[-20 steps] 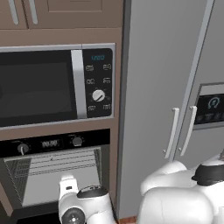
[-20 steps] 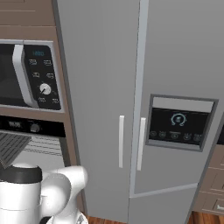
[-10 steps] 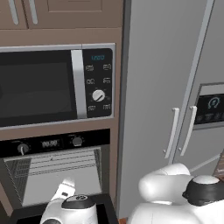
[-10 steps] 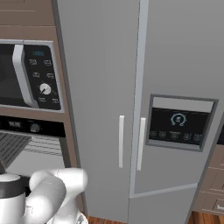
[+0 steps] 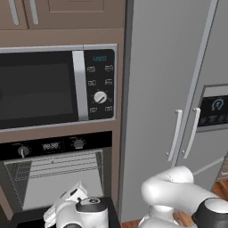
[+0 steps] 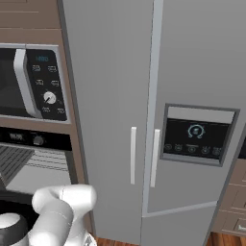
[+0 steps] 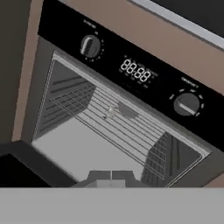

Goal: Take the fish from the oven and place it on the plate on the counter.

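Fish [image 7: 110, 113] tiny on oven [image 7: 118, 131] rack, long axis unclear; pincer [image 7: 111, 176] closed, empty.

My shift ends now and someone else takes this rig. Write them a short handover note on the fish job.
Gripper: jaws shut, nothing seen in them, low in front of the oven opening.
Oven: door is down, cavity and wire racks exposed, below the microwave.
Fish: small pale shape lying on the wire rack, well inside, ahead of the gripper in the hand view.
Done: oven opened, arm in front of the cavity.
Left: open the jaws, reach in, grasp the fish, withdraw, carry it to the plate on the counter. Locate both first.
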